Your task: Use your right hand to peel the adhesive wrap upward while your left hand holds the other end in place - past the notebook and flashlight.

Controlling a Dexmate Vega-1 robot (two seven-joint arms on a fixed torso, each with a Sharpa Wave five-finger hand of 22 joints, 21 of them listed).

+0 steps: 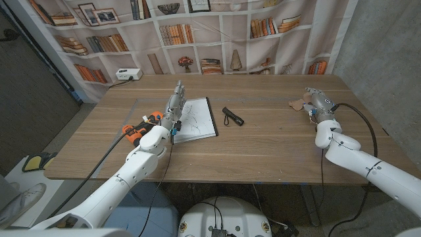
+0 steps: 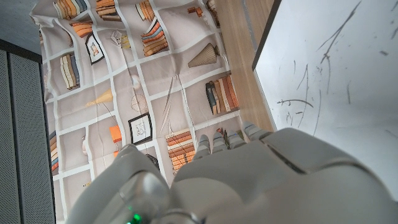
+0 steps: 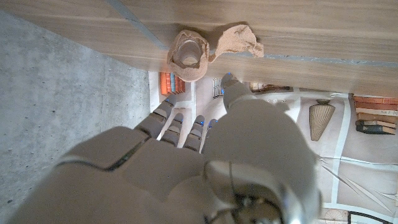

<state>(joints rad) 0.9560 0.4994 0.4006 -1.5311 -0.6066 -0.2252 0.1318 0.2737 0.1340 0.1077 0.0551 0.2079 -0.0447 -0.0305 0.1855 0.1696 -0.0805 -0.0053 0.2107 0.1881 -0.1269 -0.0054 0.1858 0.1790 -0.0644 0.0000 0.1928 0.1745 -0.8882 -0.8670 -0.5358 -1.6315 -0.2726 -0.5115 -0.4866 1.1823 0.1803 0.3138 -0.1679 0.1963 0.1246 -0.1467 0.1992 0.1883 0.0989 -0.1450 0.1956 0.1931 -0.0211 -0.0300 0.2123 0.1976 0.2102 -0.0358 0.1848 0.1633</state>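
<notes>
Your right robot hand (image 1: 314, 102), fingers apart, nears the adhesive wrap roll (image 3: 189, 55); your left robot hand (image 1: 172, 112), grip unclear, sits far off, so the unheld roll may lift whole.

counter (image 1: 263, 145): matt wood grain
adhesive wrap (image 3: 189, 53): tan crinkled cloth-like roll
notebook (image 1: 196, 118): white paper, scribbled
robot hand (image 3: 186, 168): smooth pale plastic

My left arm reaches in from the lower left corner, its left hand (image 1: 172, 108) raised with fingers pointing away from me. My right arm comes in from the lower right, elbow bent, its right hand (image 1: 318, 103) far out to that side, fingers (image 3: 186, 127) loosely curled, holding nothing.
</notes>
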